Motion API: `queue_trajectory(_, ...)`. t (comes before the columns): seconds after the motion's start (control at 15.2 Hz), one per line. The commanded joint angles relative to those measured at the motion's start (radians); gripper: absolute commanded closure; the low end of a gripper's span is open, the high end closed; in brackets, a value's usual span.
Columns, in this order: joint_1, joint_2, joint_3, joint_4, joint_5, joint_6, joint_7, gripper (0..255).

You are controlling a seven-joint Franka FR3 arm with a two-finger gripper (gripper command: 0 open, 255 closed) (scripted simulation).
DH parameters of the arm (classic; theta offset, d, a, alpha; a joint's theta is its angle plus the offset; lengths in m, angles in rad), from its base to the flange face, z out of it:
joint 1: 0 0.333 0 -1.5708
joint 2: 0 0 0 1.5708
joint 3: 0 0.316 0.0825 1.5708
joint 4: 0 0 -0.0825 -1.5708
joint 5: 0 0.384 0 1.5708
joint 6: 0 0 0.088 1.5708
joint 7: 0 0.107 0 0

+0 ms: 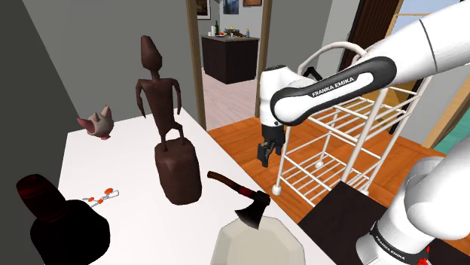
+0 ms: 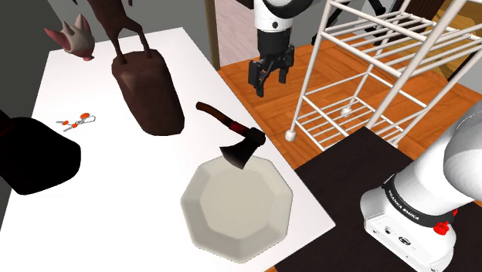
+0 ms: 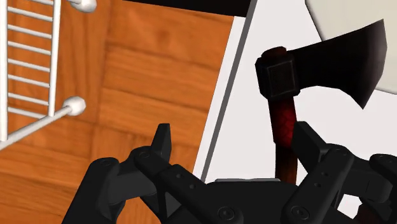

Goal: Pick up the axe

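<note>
Position of the axe [image 1: 236, 194]: it lay flat on the white worktop [image 1: 135, 162], near the edge that faced the wooden floor [image 3: 146, 76]. Its dark head rested against a pale faceted dish [image 2: 238, 209], and its red-and-black handle ran away from the dish, slantwise away from the worktop edge.

Position of the pincer [image 2: 265, 83]: it hung off the worktop, over the floor, between the worktop edge and a white wire rack [image 1: 339, 128]. It touched nothing. Both fingers stood wide apart, with nothing between them.

Governing relation: in the second exterior view the axe lay toward the lower left of the pincer, with the head nearer to it than the handle's free end. In the wrist view the handle passed just beside one finger [image 3: 306, 141], inside the gap. The midline of the gap fell at about the worktop edge. The handle's long axis ran crosswise to the line joining the fingers, so the jaws appeared already turned to close across it.

Required correction, as judged: a short sideways shift over the worktop, then a descent onto the handle.

Arm pose: the arm reached out from the stand, its lettered forearm slanted slightly, and the wrist was bent so that the hand pointed straight down.
</note>
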Motion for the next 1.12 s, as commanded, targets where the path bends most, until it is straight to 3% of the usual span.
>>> queue_trajectory(0.0, 0.008, 0.069, 0.018, 0.028, -0.011, 0.048, 0.019, 0)
queue_trajectory(0.66, 0.075, 0.432, 0.079, 0.244, -0.136, 0.214, 0.157, 0)
queue_trajectory(1.06, 0.084, 0.49, 0.072, 0.239, -0.16, 0.275, 0.175, 0)
